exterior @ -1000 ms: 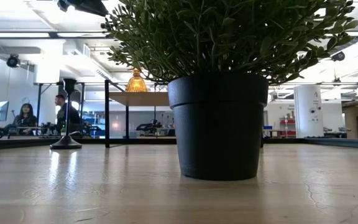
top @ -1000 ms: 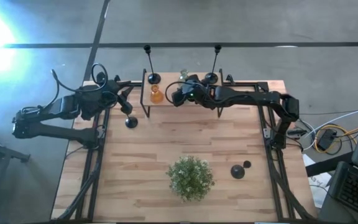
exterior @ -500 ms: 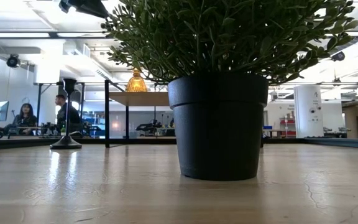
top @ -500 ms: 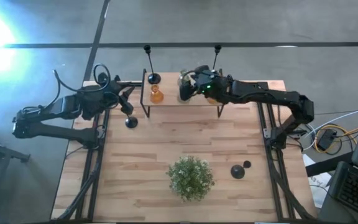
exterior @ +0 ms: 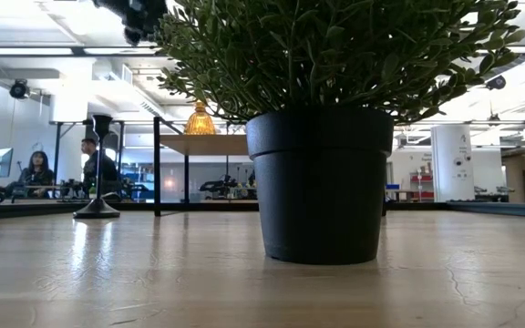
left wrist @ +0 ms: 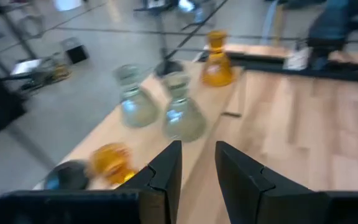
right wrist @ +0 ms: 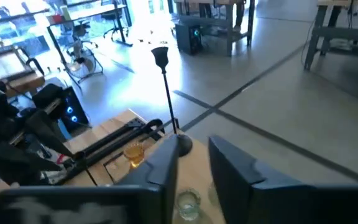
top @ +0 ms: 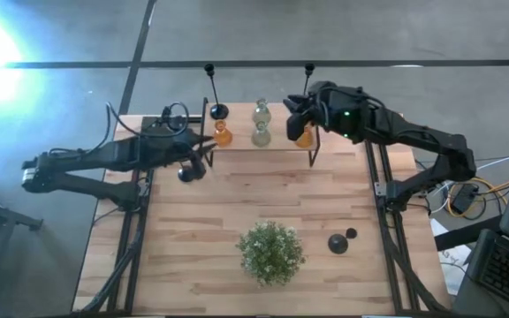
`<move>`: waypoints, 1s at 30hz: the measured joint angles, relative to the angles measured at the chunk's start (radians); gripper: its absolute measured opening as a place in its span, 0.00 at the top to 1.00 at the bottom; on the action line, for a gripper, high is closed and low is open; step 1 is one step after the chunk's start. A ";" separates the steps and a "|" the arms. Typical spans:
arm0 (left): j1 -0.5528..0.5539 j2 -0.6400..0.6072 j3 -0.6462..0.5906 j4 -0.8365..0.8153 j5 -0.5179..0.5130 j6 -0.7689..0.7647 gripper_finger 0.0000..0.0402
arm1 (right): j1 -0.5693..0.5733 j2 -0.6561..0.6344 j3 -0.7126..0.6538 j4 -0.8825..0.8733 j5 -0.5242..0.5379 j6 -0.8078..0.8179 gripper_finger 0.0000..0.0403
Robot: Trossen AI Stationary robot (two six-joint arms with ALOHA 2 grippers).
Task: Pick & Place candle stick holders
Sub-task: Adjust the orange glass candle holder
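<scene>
A raised wooden shelf (top: 237,144) at the table's far middle carries two tall black candle stick holders (top: 211,88) (top: 307,87), two amber glass ones (top: 223,134) (top: 303,135) and two pale green ones (top: 261,111) (top: 261,135), all on their bases. A short black holder (top: 186,173) stands on the table beside the shelf's left leg. Another short black holder (top: 338,244) stands near right. My left gripper (top: 200,157) hovers just right of the left short holder, fingers (left wrist: 166,171) slightly apart around nothing. My right gripper (top: 292,109) hangs above the shelf's right part, nearly closed and empty.
A bushy plant in a black pot (top: 271,252) stands in the table's near middle and fills the low view (exterior: 322,182). The shelf's black legs (exterior: 156,164) rise from the table. People sit in the room beyond (exterior: 36,171).
My right gripper has drawn back from the pale green holders toward the table's right edge along the shelf, leaving both standing free on it. My left gripper has moved toward the right and a little nearer, to beside the short black holder, which has not moved.
</scene>
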 joint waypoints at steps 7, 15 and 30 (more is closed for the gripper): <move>0.002 0.089 -0.067 0.225 0.028 0.004 0.75 | -0.003 -0.032 -0.002 -0.103 0.034 -0.014 0.97; 0.011 0.266 -0.109 0.410 -0.006 0.010 0.75 | -0.019 -0.033 -0.002 -0.168 0.050 -0.045 0.98; 0.087 0.428 -0.098 0.507 -0.183 -0.126 0.75 | -0.077 -0.049 -0.002 -0.192 0.051 -0.074 0.98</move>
